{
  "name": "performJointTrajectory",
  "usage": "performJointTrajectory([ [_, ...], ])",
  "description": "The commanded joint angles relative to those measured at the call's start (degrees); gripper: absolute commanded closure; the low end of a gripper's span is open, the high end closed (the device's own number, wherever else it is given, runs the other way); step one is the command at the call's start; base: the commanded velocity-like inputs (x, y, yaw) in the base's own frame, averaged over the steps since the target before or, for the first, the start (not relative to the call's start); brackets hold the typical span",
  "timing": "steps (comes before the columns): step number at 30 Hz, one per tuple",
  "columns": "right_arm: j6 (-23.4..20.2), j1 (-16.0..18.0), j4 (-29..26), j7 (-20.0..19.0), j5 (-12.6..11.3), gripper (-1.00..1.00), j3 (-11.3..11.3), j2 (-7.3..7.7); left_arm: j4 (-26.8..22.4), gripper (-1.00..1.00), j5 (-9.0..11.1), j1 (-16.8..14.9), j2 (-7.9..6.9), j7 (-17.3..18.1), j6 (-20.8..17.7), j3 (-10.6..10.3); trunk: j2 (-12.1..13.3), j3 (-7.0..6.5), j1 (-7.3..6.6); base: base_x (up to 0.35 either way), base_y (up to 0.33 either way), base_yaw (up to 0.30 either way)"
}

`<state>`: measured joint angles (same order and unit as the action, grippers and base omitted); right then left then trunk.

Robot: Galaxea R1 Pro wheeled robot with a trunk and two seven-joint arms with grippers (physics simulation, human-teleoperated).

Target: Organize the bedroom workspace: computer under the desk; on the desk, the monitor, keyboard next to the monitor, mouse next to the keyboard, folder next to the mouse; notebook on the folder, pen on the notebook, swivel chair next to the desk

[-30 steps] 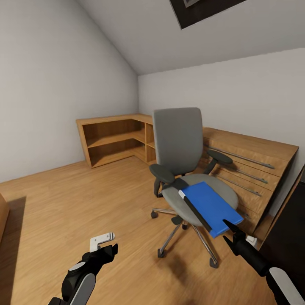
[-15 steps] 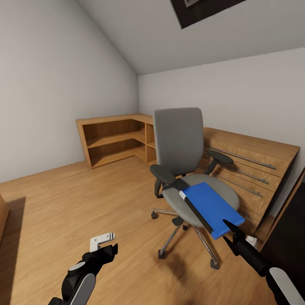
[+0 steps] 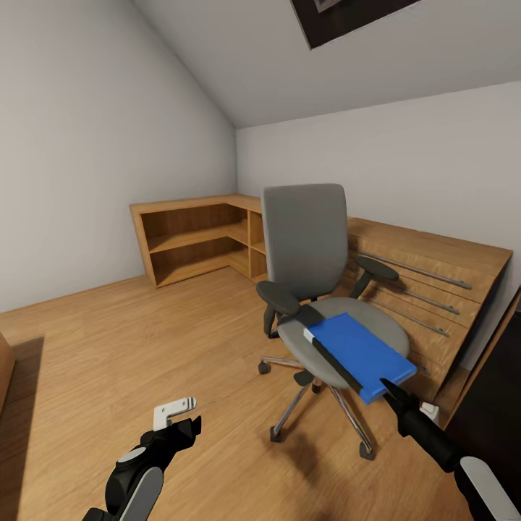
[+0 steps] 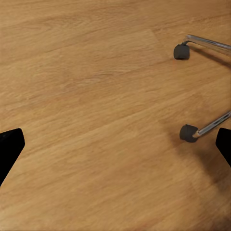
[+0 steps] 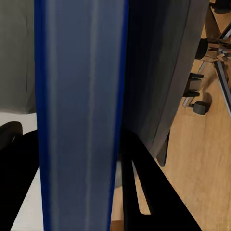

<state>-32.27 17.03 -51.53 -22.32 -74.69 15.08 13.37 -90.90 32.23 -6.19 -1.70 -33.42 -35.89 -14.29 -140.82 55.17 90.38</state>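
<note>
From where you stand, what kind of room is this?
Probably an attic room used as a study: a sloped grey ceiling with a skylight, a swivel chair carrying a blue folder, and low wooden shelving on a light wood floor.

The left arm reaches forward low at the head view's lower left, its tool [image 3: 189, 422] pointing ahead and down, fingers spread wide with nothing between them. The right arm stretches forward from the lower right, its black tool [image 3: 389, 391] angled up, one finger [image 5: 144, 192] on each side of the folder's [image 3: 358, 353] near edge.
</note>
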Motion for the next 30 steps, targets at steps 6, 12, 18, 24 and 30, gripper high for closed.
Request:
performJointTrajectory([
  [6, -0.4, 0.1, 0.0, 0.0, -0.2, 1.00, 0.2, -0.01, -0.1, -1.00, 0.6, 0.0, -0.06, -0.6, -0.1, -0.1, 2.4, -1.02, -1.33, 0.000, 0.000, 0.000],
  [12, -0.4, 0.1, 0.0, 0.0, -0.2, 1.00, 0.2, -0.01, -0.1, -1.00, 0.6, 0.0, -0.06, -0.8, -0.1, -0.1, 4.8, -2.10, -2.65, 0.000, 0.000, 0.000],
  [18, -0.4, 0.1, 0.0, -0.1, -0.2, 1.00, 0.3, 0.04, -0.1, -1.00, 0.6, 0.0, -0.06, -0.8, -0.1, -0.1, 7.2, -3.17, -3.97, -0.086, -0.059, 0.000],
  [24, 0.0, 0.1, -0.3, -0.3, -0.2, 1.00, 0.4, 0.06, -0.1, -1.00, 0.6, 0.0, 0.01, -0.8, -0.1, -0.2, 9.6, -4.25, -5.28, -0.244, -0.189, 0.000],
  [30, 2.2, 0.0, -1.5, -0.5, -0.1, 1.00, 0.4, 0.12, -0.1, -1.00, 0.5, 0.0, 0.03, -1.0, -0.1, -0.4, 12.0, -5.33, -6.60, -0.262, -0.207, 0.000],
])
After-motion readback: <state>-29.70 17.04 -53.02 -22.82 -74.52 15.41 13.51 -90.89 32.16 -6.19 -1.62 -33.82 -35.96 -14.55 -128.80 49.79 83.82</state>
